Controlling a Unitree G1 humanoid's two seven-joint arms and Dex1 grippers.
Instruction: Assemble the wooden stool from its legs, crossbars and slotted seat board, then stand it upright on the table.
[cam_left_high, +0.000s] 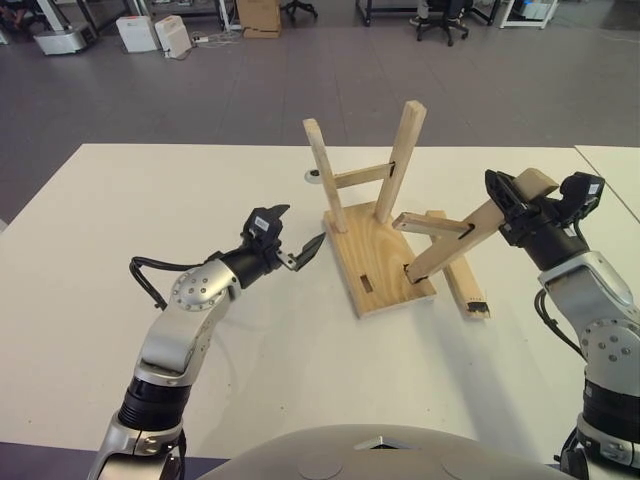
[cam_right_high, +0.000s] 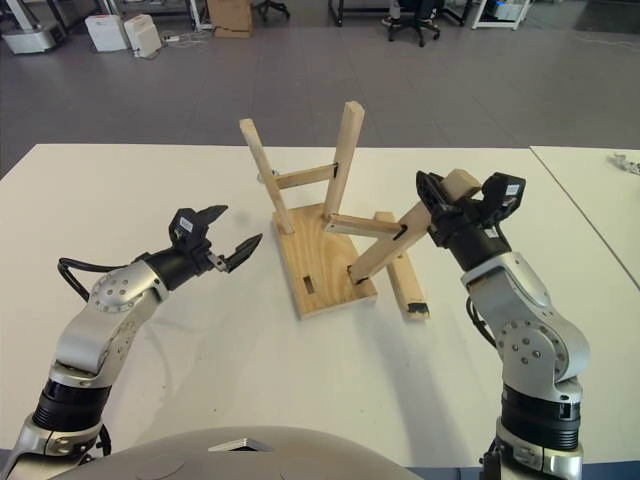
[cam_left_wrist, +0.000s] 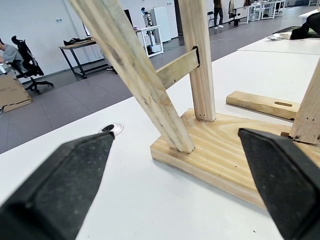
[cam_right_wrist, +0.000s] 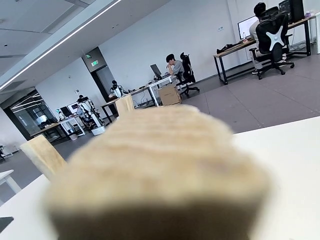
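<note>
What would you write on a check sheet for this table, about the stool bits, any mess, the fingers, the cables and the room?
Surface: white table, no spills seen.
Job's things: seat board lies flat; two legs stand in it, joined by a crossbar; third leg is tilted, low end at the board; fourth leg lies beside the board.
Clutter: one small round disc behind the board.
Grippers: left gripper open, beside the board; right gripper shut on the third leg.
Cables: black cable loops by the left arm.
Surroundings: grey floor, chair, box.
</note>
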